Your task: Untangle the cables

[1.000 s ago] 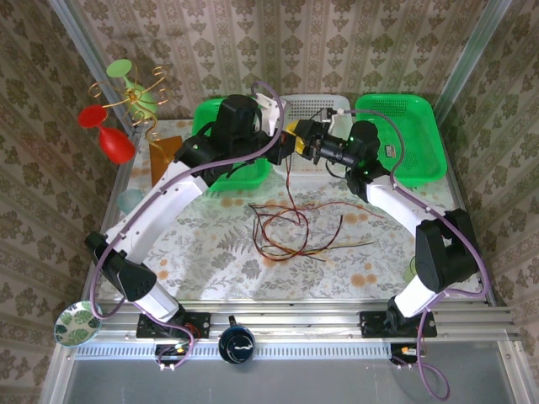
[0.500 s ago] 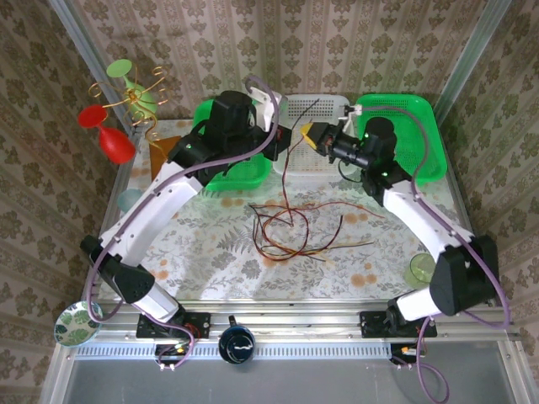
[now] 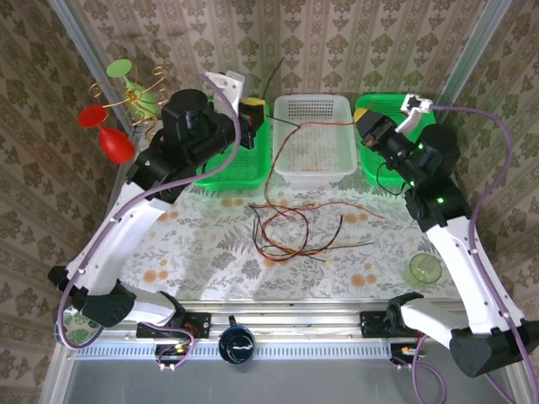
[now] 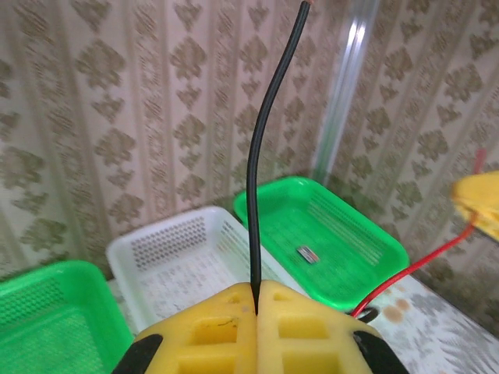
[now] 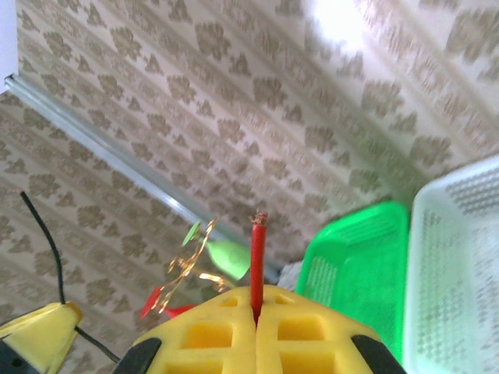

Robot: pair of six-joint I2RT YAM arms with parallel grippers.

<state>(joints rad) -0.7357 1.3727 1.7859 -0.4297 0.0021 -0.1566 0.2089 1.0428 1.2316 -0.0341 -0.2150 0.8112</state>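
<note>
The flower-patterned worktop [image 3: 202, 244] carries a white perforated plastic basket [image 3: 313, 171] at its far edge. A left green plastic basket [image 3: 240, 168] and a right green plastic basket [image 3: 367, 160] sit close on either side of it.

Just in front of the white basket, on the bare worktop, lie the thin black, red-orange and yellow-olive cables [image 3: 286, 231], looped loosely over one another.

The left end effector [image 3: 251, 114] [image 4: 257, 292] is raised just left of the white basket. Its yellow pads are pressed together on a thin black wire [image 4: 257, 195], whose free end sticks up past them.

The right end effector [image 3: 368, 128] [image 5: 256, 300] is raised just right of the white basket and pinches a thin red wire [image 5: 257, 265] the same way. A red strand runs from it leftward over the white basket.
</note>
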